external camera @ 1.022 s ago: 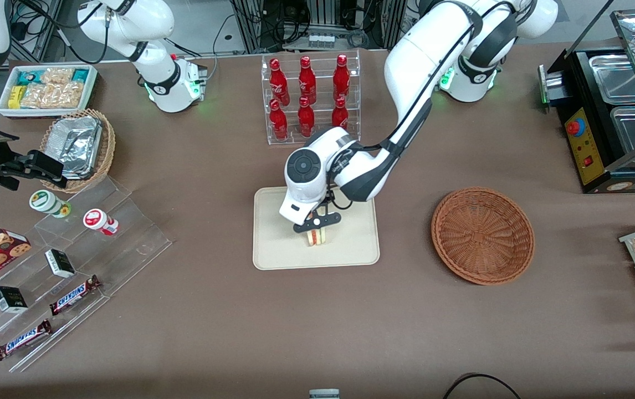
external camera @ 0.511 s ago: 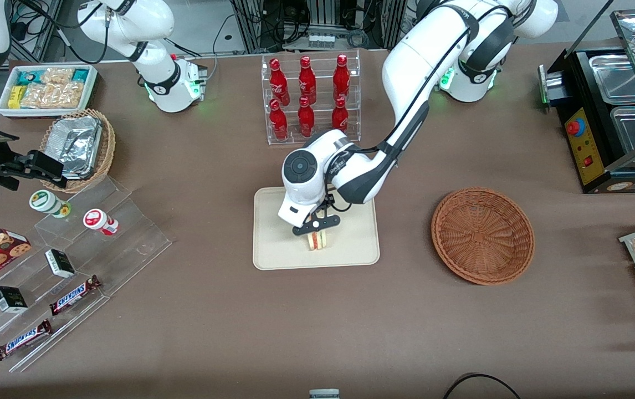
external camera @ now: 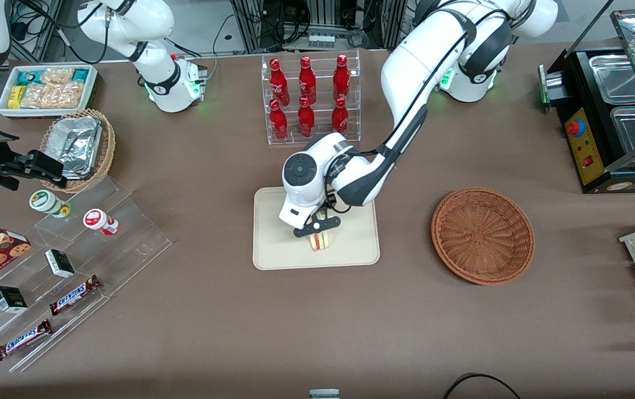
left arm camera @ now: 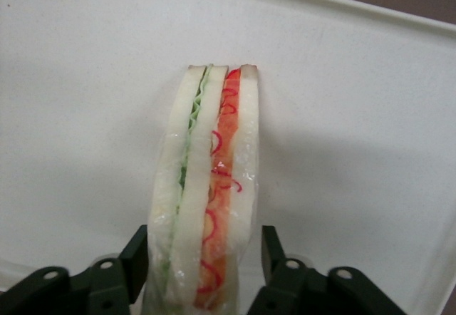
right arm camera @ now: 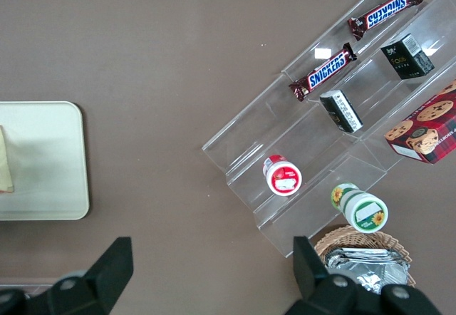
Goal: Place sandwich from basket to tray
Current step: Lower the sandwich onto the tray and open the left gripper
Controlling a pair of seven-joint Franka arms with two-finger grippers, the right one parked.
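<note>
Front view: the sandwich [external camera: 319, 241] stands on the tray [external camera: 273, 244], under the gripper [external camera: 317, 226]; the basket [external camera: 482, 235], at three o'clock from the tray, holds nothing.

Wrist view: the fingers [left arm camera: 135, 256] flank the sandwich [left arm camera: 206, 194], slightly apart from it, seemingly let go. Release looks done; the next move calls for a straight lift. The brown table [external camera: 317, 321] has free room around the tray.

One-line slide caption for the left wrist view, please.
Left arm's hand, fingers open either side of the upright sandwich, now standing on the cream tray.
</note>
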